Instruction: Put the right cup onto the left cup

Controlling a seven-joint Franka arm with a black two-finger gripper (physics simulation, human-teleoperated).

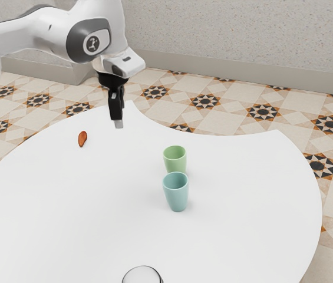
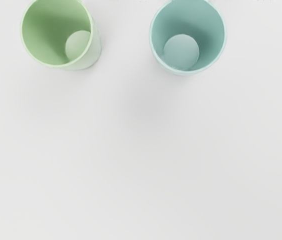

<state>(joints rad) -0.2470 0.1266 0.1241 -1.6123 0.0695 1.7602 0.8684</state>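
the claw (image 1: 118,124) hangs above the white table (image 1: 66,206), pointing down, well apart from both cups; i cannot tell whether it is apart or together. the blue cup (image 1: 177,194), the right one, stands upright on the table with its mouth up, near the green cup (image 1: 175,158) and on the side closer to the exterior camera. the green one is upright too, mouth up, and the wrist view shows a strip of table between them, so they do not touch and the blue one is not yet on the green one. that view also looks down into both, as far as the bottoms. a small orange-red thing (image 1: 82,138) lies on the table toward the exterior view's left, and a round rim (image 1: 142,266) is cut off at that view's lower edge.
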